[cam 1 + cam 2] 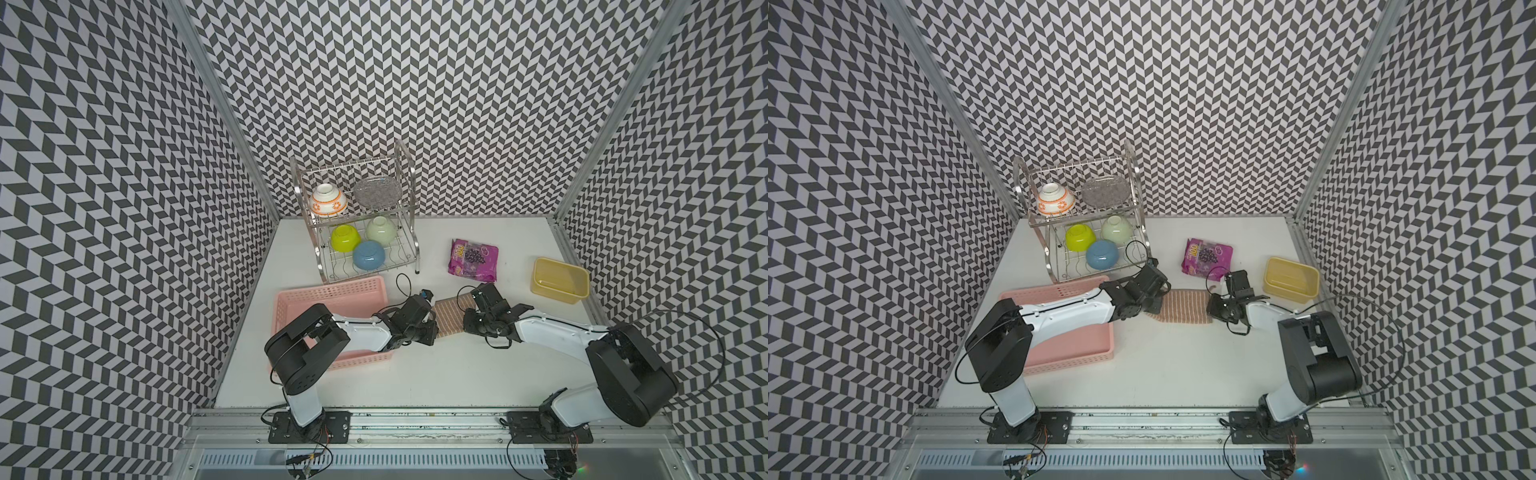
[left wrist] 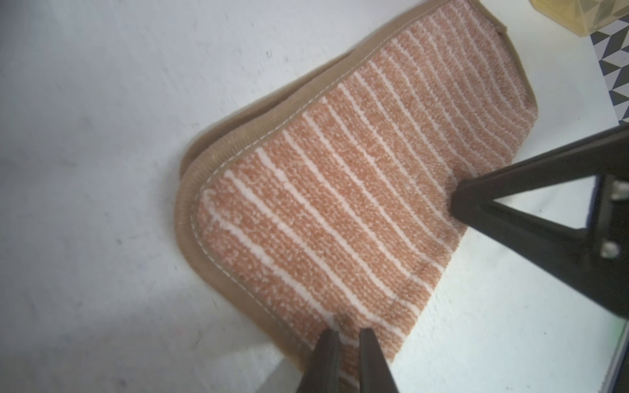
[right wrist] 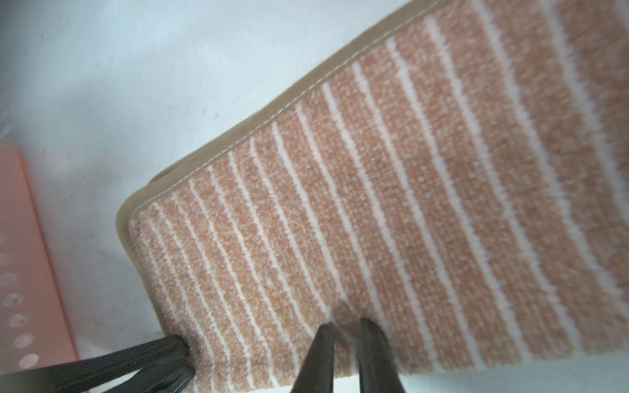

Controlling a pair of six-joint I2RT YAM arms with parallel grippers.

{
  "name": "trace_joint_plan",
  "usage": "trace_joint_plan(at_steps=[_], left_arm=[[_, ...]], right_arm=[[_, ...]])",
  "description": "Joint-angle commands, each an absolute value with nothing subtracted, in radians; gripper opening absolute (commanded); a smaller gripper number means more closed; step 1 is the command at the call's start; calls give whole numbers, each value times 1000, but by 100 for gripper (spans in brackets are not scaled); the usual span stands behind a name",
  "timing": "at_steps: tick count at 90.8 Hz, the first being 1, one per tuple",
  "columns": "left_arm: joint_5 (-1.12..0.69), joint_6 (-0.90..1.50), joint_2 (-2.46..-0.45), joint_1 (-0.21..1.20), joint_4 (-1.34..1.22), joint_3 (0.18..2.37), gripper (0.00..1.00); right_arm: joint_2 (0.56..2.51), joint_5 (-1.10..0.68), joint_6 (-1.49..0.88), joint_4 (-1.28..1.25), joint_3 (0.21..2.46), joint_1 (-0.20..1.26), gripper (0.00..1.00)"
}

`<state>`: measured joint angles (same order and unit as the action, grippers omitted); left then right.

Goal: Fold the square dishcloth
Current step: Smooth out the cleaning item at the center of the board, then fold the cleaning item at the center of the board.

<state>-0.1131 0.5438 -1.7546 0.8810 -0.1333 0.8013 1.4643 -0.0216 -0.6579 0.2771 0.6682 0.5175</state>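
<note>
Doubled square dishcloth (image 1: 1183, 306), nubbly tan-brown terry, thin pale stripes, smooth stitched edging, flat rectangle on the white surface (image 1: 1183, 365), left end effector (image 2: 349, 335) pinching a pucker of pile at one end, right end effector (image 3: 343, 326) likewise at the opposite end.

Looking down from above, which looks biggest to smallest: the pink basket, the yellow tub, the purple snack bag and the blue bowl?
In a top view:
1. pink basket, clearly the largest.
2. yellow tub and purple snack bag look about alike, so I would not rank one over the other.
3. blue bowl, the smallest.
</note>
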Motion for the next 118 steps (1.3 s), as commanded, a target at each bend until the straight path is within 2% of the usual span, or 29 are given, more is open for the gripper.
trace_joint_plan(at_steps=[1,9,49,83,96,118], left_arm=[[-97,532,-1777,875,-127,793,14],[-98,532,-1781,873,-127,795,12],[-87,532,-1761,863,-117,781,12],[-71,524,-1728,828,-97,769,13],[-58,514,-1712,824,-80,778,15],[-48,505,-1678,823,-50,816,26]], right_arm=[[1422,-6,-626,265,654,487,17],[1411,-2,-617,268,650,461,17],[1424,0,-563,242,600,294,17],[1357,51,-535,309,648,244,19],[1345,30,-520,321,656,207,26],[1323,-52,-498,337,663,149,35]])
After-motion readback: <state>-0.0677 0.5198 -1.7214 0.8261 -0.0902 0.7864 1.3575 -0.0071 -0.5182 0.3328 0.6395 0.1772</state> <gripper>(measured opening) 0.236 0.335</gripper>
